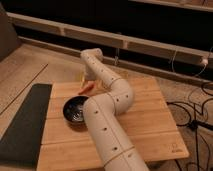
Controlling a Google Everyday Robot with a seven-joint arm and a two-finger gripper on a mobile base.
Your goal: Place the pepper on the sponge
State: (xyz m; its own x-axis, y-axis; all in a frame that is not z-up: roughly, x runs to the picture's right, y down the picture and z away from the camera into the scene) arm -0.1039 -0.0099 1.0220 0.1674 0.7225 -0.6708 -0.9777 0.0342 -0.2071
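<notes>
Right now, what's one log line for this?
gripper: at table far side | pepper: just below gripper, beyond black bowl | sponge: not visible

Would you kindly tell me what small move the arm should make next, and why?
Probably a short hold low down while the fingers finish closing on the pepper. The gripper sits at the far left of the table, right over the pepper, just beyond the black bowl. I cannot tell whether the pepper is gripped, and the sponge is out of view, perhaps behind the arm. Rising afterwards might reveal both.
</notes>
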